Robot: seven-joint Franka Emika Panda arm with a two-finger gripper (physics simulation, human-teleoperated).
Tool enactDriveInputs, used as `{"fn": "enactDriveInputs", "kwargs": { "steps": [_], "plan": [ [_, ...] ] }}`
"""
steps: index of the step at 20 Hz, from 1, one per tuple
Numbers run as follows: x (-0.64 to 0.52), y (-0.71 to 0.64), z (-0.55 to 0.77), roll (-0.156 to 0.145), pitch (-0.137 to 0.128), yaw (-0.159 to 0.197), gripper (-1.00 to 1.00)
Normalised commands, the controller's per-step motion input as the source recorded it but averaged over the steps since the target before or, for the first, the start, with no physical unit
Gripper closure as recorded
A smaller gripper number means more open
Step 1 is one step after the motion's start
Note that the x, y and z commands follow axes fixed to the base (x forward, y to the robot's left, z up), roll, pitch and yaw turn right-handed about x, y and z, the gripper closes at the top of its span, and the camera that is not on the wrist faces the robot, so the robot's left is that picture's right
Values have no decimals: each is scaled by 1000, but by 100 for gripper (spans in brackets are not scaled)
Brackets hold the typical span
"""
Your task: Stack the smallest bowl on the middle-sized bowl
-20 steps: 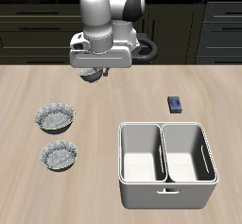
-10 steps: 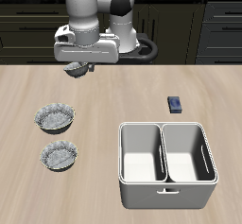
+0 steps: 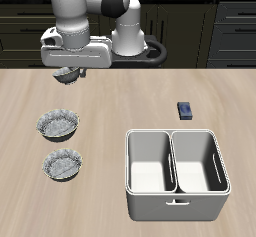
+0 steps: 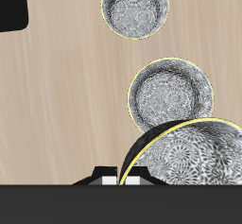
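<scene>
Grey fluted metal fills the space at the gripper point(image 3: 69, 76): the jaws pinch the rim of the smallest bowl point(image 3: 68, 76), held in the air above the table's back part, well clear of the wood. Nearer the table's front edge sit two wider bowls close together; judging by the slightly narrower rim and paler inside, the middle-sized bowl point(image 3: 64, 165) is the one closest to the front edge, with the largest bowl point(image 3: 58, 124) between it and the gripper. The main risk is a release over the wrong bowl, since the two differ little in width. A thin rim grip could also let the bowl tilt or slip. In the wrist view the held bowl point(image 4: 194, 157) is cut off and the fingertips are mostly hidden.
</scene>
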Motion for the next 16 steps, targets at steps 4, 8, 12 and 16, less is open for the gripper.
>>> {"fn": "enactDriveInputs", "kwargs": {
  "steps": [4,8,12,16],
  "plan": [
    [257,-318,71,31,15,0,100],
    [358,-462,123,66,51,-15,100],
    [214,-316,160,62,-33,69,100],
    [197,-309,45,-56,5,0,100]
  ]
}}
